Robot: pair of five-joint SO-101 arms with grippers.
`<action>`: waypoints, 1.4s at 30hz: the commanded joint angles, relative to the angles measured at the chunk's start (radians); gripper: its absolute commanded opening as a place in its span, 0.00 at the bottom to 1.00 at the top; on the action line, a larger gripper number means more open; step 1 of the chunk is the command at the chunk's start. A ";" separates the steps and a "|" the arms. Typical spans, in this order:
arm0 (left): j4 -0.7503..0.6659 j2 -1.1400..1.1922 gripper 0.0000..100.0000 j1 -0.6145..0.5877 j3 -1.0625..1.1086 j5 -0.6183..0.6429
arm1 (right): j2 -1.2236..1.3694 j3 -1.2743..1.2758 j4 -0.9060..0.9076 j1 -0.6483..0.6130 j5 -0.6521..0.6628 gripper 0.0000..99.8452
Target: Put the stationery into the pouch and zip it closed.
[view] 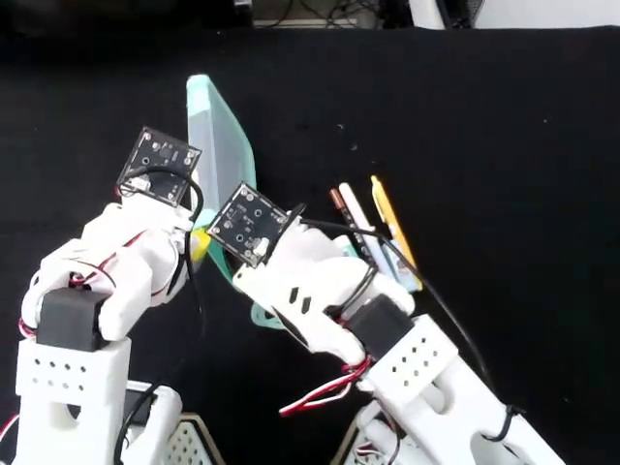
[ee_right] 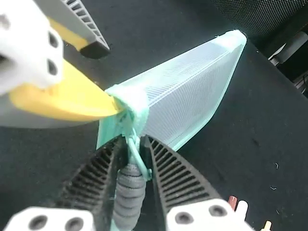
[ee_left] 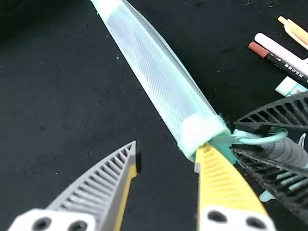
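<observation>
On the black table (view: 504,116) the pens (view: 373,218) lie outside the pouch (view: 218,145), which stands on edge with your right claw (ee_right: 136,144) clamped on its zip pull (ee_left: 255,140) and your left claw (ee_left: 167,150) apart beside that corner; filling and zipping remain.

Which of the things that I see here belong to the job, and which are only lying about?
For the job:
- pouch
- zip pull, held in the right pincer
- pens on the table
- left pincer, open at the pouch's end

Lying about:
- cables beyond the table's far edge
</observation>
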 commanded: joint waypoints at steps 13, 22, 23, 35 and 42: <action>-0.008 -0.005 0.21 0.048 -0.065 -0.006 | -0.010 -0.005 -0.015 0.002 -0.006 0.01; 0.072 -0.219 0.21 0.074 -0.107 -0.008 | -0.013 -0.015 0.032 0.002 0.072 0.01; 0.072 -0.233 0.21 0.074 -0.099 -0.008 | -0.013 -0.015 0.032 0.002 0.074 0.01; -0.018 -0.110 0.21 0.070 0.022 -0.061 | -0.013 -0.110 0.161 0.002 0.092 0.01; -0.087 -0.057 0.21 0.071 0.094 -0.061 | -0.013 -0.165 0.224 0.008 0.126 0.01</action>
